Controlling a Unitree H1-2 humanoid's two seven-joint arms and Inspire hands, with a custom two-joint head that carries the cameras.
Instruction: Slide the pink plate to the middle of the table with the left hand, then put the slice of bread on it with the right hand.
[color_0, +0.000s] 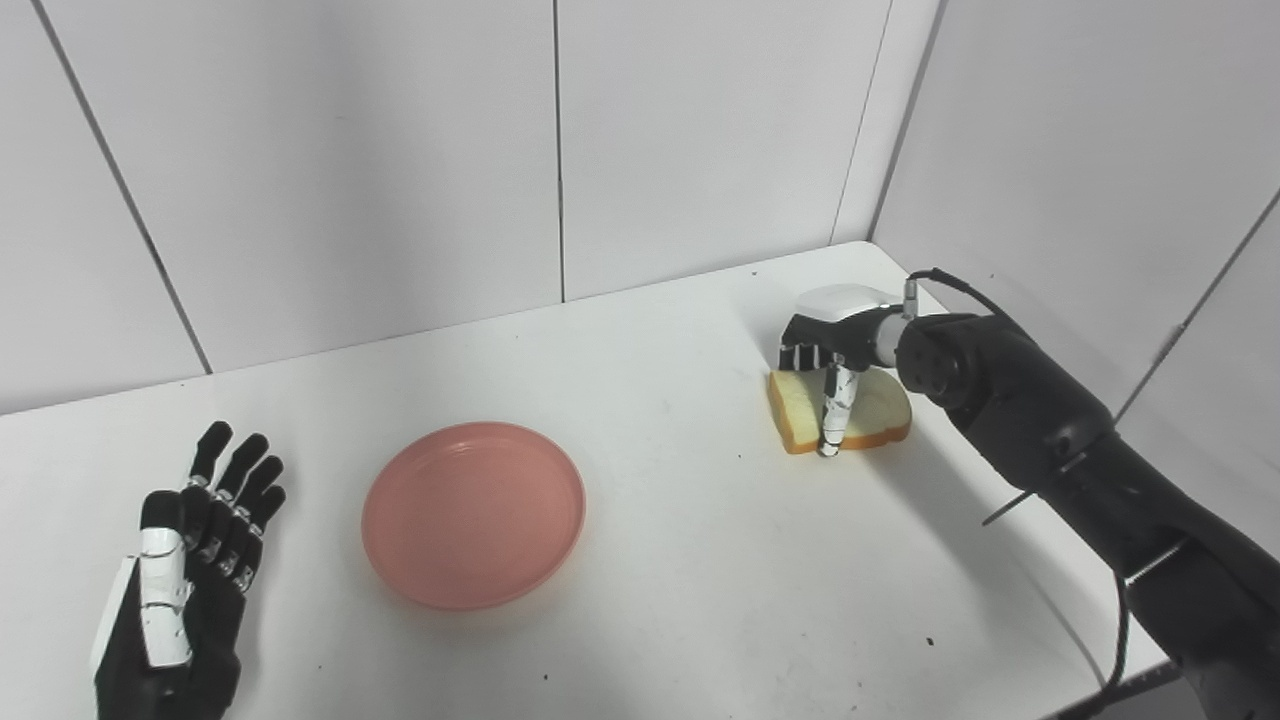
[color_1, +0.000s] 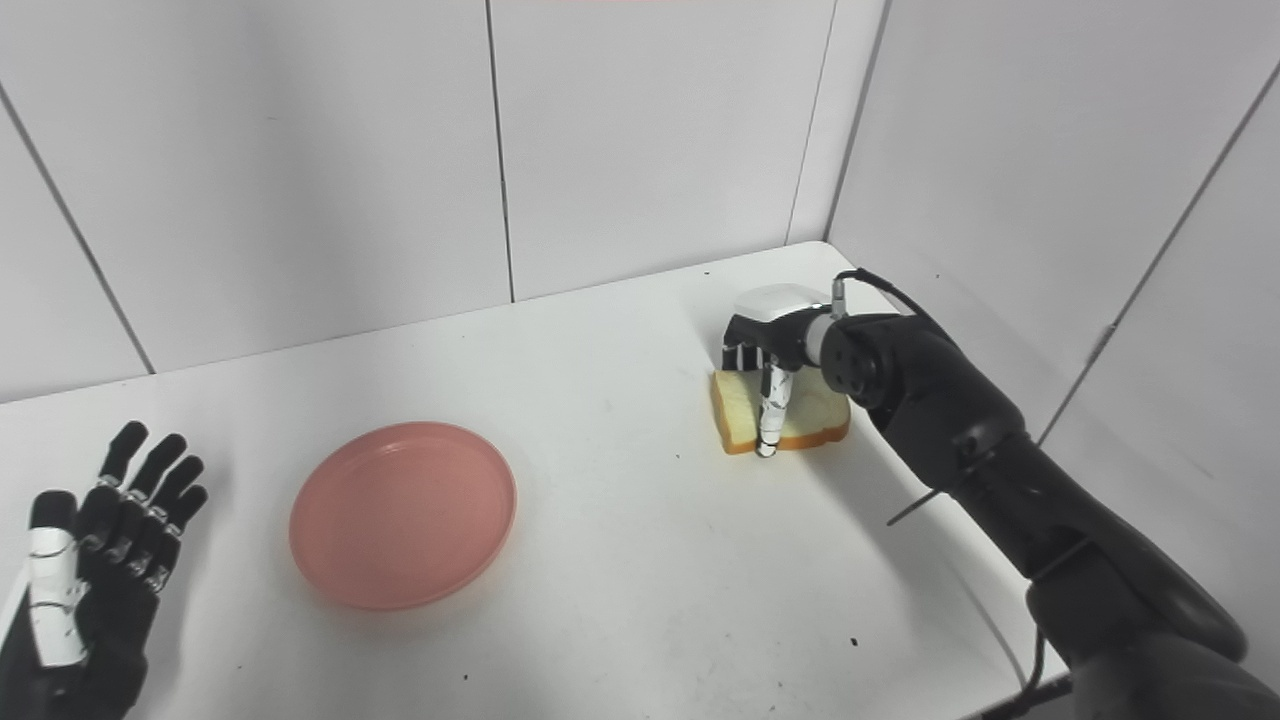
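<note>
Toward two o'clock on the white desk (color_0: 650, 600), the robot's right hand (color_0: 835, 345) hangs over the square slice of toast-coloured bread (color_0: 800, 405). Its fingers (color_0: 832, 415) curl down around the slice, one pale finger pressing across the top to the near crust, the others at the far edge. They look half closed on the bread, though I cannot tell whether the grip is firm; the slice lies flat on the desk, not lifted.

Nearer the centre, a little toward eight o'clock, sits the round pink plastic plate (color_0: 473, 515), empty. By my reckoning the sliding step is done or nearly so, since the plate is close to the middle and nothing touches it. What remains is picking up the bread, carrying it across and setting it on the plate.

At eight o'clock, near the desk's front corner, the left hand (color_0: 185, 580) rests well apart from the plate, fingers spread and straight, holding nothing.
</note>
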